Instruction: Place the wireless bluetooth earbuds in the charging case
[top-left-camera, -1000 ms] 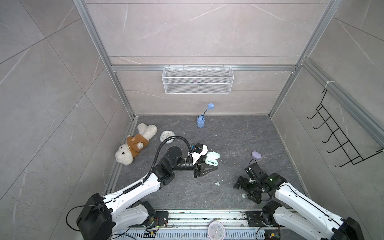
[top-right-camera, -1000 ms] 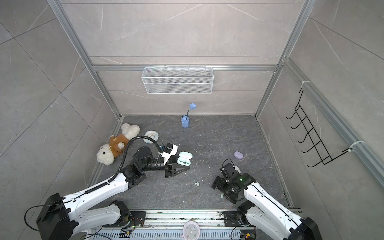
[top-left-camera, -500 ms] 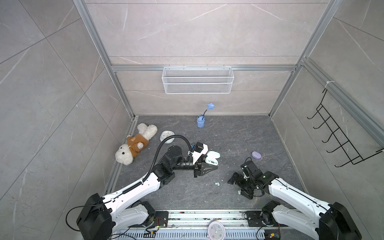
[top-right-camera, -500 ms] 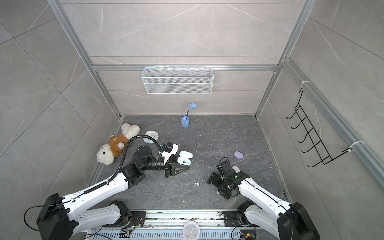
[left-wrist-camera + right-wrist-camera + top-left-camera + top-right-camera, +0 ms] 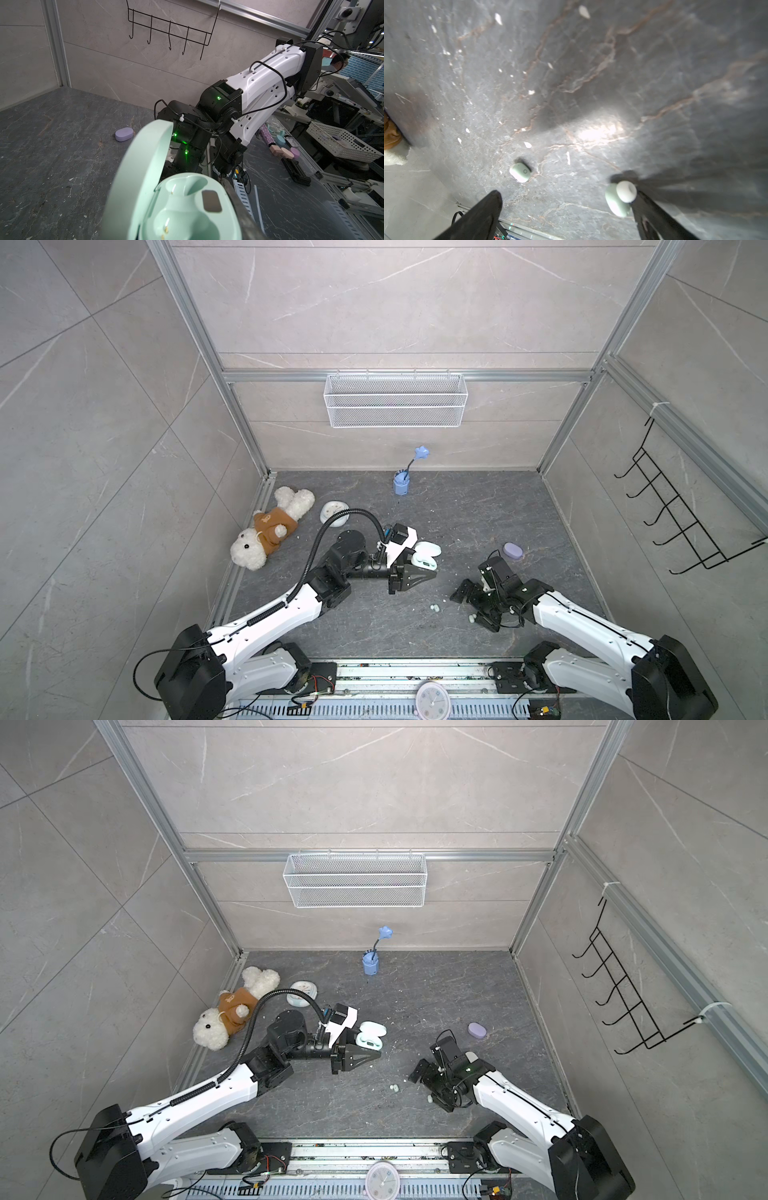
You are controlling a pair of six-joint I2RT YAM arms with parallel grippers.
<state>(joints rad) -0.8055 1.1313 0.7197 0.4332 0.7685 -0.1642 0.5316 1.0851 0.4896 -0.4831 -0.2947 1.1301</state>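
Left wrist view: left fingers [image 5: 243, 214] pinching mint green plastic charging case [image 5: 187, 207], lid flipped open, both earbud wells on show. Right wrist view: right fingers [image 5: 483, 216] spread wide, low over dark grey stone tabletop [image 5: 612, 83]. Tiny glossy mint green earbud [image 5: 520, 172] lying in gap ahead of them, touching neither. Second mint earbud [image 5: 618, 199] hard up against one finger. In a top view, lavender oval case [image 5: 514, 550] sits closed, apart from both arms.

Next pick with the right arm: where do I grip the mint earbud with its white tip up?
Pinch the mint earbud by its body under the white ear tip, from above; the rounded tip would likely slip. It sits beside one finger of the open right gripper, so shift sideways first.
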